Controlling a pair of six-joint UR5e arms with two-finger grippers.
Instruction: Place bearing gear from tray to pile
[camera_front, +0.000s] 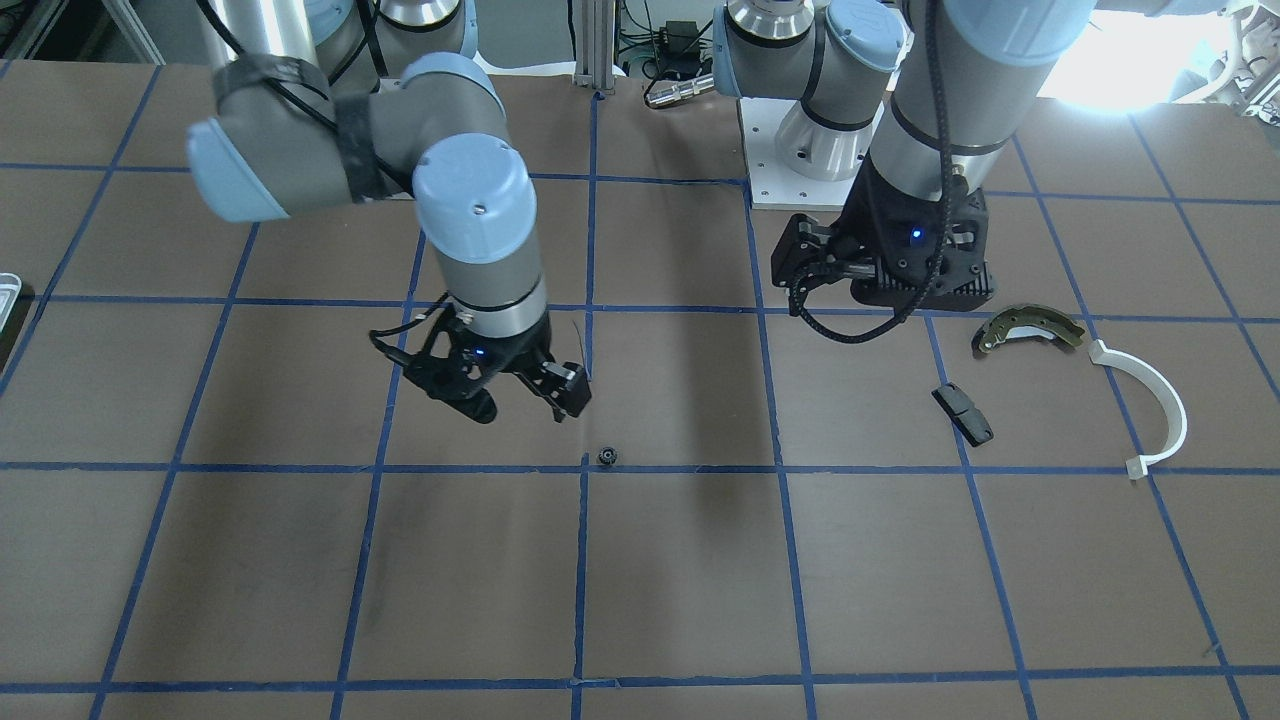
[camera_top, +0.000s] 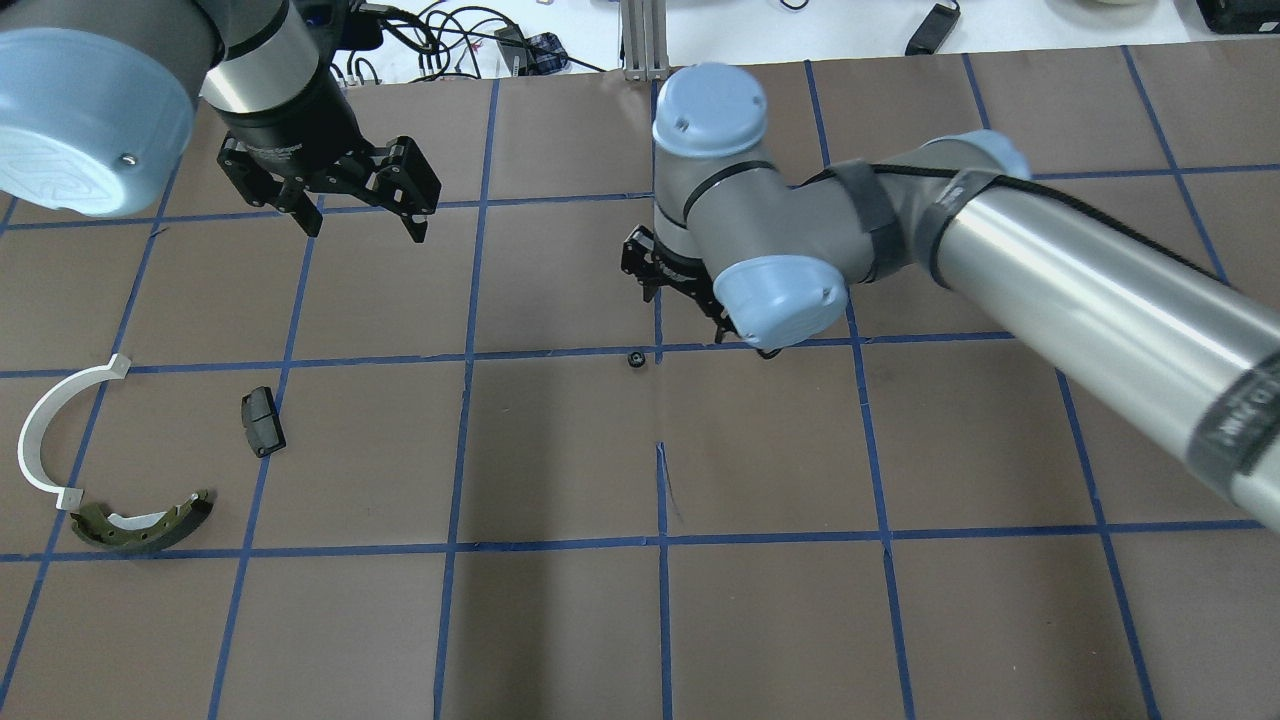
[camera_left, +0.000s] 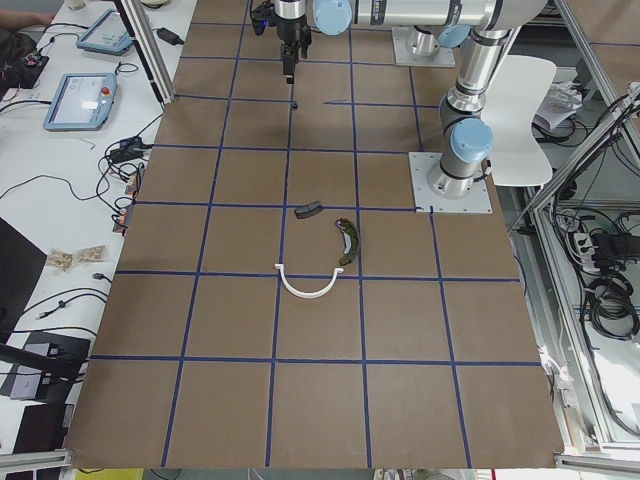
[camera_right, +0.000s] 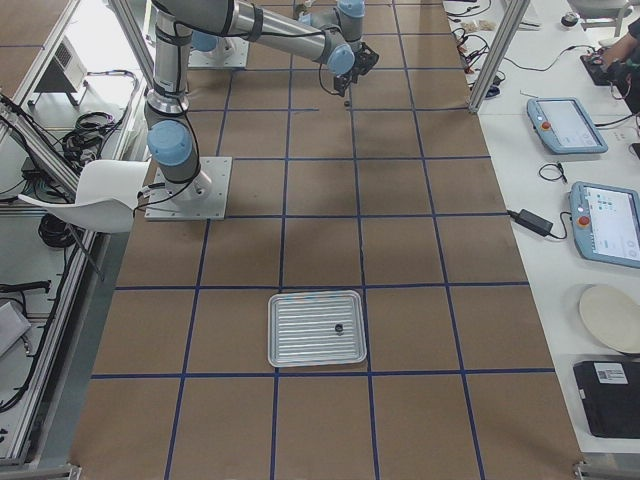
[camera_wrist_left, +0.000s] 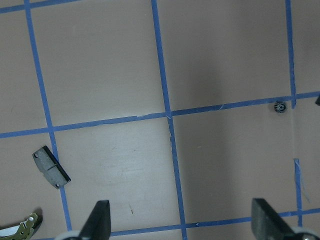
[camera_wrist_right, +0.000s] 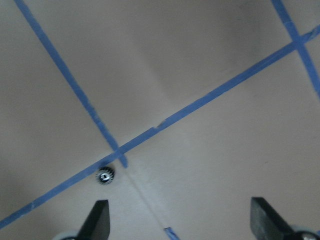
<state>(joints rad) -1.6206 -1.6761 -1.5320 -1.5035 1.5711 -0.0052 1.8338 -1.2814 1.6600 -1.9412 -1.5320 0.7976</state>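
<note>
The bearing gear (camera_front: 607, 457), small, black and toothed, lies on the brown table by a blue tape crossing (camera_top: 634, 359). My right gripper (camera_front: 525, 400) hovers just above and beside it, open and empty. In the right wrist view the gear (camera_wrist_right: 105, 176) sits near the left fingertip (camera_wrist_right: 97, 222). My left gripper (camera_top: 365, 222) is open and empty, well away from the gear (camera_wrist_left: 280, 106). The pile holds the olive brake shoe (camera_top: 145, 525), the white arc (camera_top: 45, 430) and the black block (camera_top: 262, 421). The tray (camera_right: 275, 345) stands far off, with a small dark piece (camera_right: 338, 328) in it.
Blue tape lines (camera_top: 660, 545) divide the table into squares. The left arm's white base plate (camera_front: 780, 190) is at the robot's side. Tablets and cables (camera_right: 570, 125) lie on the bench beyond the table's far edge.
</note>
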